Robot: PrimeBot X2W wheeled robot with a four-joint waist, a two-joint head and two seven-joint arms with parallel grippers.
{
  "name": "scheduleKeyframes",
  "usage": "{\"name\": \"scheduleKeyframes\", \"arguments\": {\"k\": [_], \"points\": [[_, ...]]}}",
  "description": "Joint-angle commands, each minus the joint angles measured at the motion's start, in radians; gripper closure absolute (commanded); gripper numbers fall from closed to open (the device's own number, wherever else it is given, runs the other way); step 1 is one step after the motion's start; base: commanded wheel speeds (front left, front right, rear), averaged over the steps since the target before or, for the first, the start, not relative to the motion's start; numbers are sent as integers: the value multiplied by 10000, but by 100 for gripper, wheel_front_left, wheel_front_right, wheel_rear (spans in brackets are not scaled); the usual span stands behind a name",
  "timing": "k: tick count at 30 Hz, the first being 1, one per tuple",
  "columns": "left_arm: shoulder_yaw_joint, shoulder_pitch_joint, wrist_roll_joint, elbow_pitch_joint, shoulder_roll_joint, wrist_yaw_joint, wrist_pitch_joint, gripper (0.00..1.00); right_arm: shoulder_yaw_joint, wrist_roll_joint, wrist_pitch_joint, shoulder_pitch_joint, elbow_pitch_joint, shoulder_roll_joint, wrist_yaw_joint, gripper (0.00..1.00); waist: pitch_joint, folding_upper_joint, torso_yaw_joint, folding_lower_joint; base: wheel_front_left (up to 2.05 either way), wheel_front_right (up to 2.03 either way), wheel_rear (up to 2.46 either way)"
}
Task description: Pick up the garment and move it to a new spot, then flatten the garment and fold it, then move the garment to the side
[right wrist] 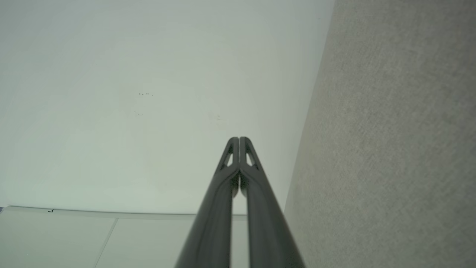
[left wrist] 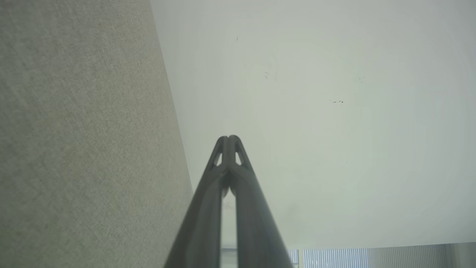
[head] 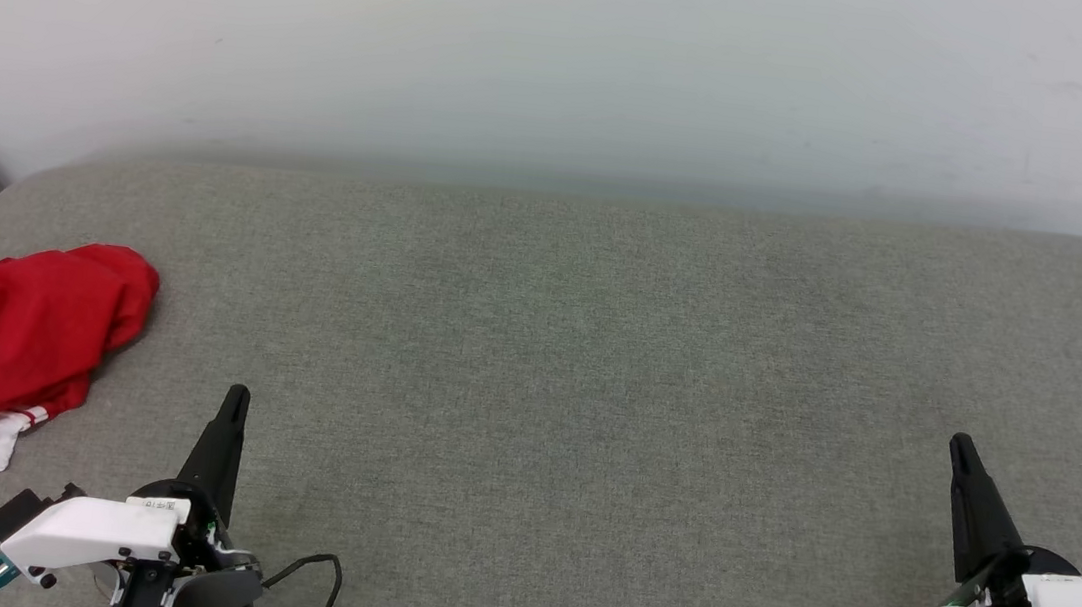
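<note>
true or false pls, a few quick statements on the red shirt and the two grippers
1. The garment lies crumpled near the left edge of the grey surface. True.
2. The left gripper holds the garment. False: its fingers are shut on nothing and are clear of it.
3. The right gripper has its fingers spread wide. False: they are pressed together.
4. The garment is red with white parts. True.
5. The garment is nearer the left gripper than the right gripper. True.
</note>
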State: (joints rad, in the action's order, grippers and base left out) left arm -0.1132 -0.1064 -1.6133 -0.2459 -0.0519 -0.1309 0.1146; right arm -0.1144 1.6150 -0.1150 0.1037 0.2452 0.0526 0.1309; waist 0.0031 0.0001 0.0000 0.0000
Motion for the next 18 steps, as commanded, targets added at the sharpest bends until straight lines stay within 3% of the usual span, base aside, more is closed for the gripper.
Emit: {"name": "scheduleKeyframes", "arguments": {"k": [1, 18], "points": [[-42, -75, 27, -2, 21, -19, 30, 100, -9, -59, -24, 124, 12, -37, -5, 100, 0, -1, 0, 0, 0, 0, 0], [-43, -75, 28, -2, 20, -19, 30, 100, -9, -59, -24, 124, 12, -38, -3, 100, 0, -1, 0, 0, 0, 0, 0]]}}
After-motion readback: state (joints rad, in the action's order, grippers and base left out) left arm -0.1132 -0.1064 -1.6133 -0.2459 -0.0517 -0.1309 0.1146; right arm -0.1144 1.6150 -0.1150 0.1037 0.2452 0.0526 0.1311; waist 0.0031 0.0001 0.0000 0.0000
